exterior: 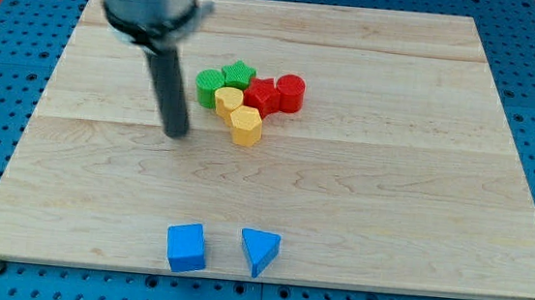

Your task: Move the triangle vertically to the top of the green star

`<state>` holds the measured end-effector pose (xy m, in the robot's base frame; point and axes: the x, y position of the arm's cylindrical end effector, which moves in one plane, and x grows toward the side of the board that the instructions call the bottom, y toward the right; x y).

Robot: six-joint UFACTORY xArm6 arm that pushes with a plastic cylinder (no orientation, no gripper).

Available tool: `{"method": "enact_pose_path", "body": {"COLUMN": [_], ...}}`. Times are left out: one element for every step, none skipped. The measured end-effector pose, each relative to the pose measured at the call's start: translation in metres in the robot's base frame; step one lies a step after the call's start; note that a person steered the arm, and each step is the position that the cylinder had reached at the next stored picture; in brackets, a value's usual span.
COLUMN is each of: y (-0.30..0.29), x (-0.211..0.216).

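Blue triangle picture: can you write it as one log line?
tip: left of cluster, touching nothing | blue triangle: bottom edge, unmoved | green star: cluster's top | step: not started

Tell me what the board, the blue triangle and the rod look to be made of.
The board: pale wood, likely joined planks, with visible grain and seam lines, matte finish. The blue triangle: probably plastic or painted material, uniform saturated colour, smooth faces with a slight sheen. The rod, ending at my tip left of the green cylinder: dark, smooth, probably metal or hard plastic; the look leaves it open.
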<state>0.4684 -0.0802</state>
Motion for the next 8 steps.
{"method": "enact_pose_path", "body": {"y": [0.133,0.140,0.089,0.018,-0.022,-0.016,0.016,0.065], "x": [0.038,0.146,0.150,0.139,0.096,0.087,0.138,0.134]}}
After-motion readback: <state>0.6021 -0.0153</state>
